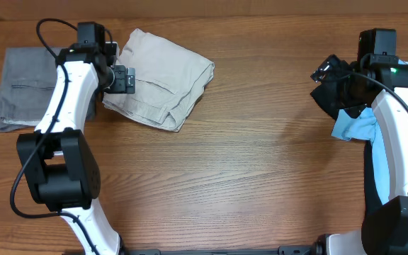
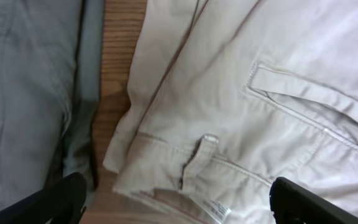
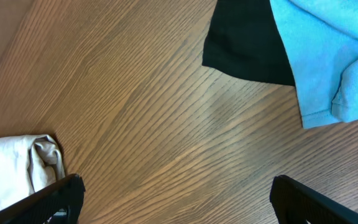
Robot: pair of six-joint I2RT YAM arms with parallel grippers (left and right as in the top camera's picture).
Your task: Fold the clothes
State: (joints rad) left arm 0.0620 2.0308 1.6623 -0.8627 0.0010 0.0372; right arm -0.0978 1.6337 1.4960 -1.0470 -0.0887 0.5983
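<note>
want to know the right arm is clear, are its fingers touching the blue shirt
Apart. The right wrist view shows bare table between the right fingers and the blue shirt.

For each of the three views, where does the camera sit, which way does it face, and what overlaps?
Overhead: above the table, looking straight down; both arms show, left pincer over the beige trousers, right pincer by the blue T-shirt.
Left wrist: on the left arm, facing down at beige and grey trousers; own fingertips at bottom corners.
Right wrist: on the right arm, facing bare wood and the T-shirt; fingertips likewise.
Shared: overhead and left wrist show both trousers.
</note>
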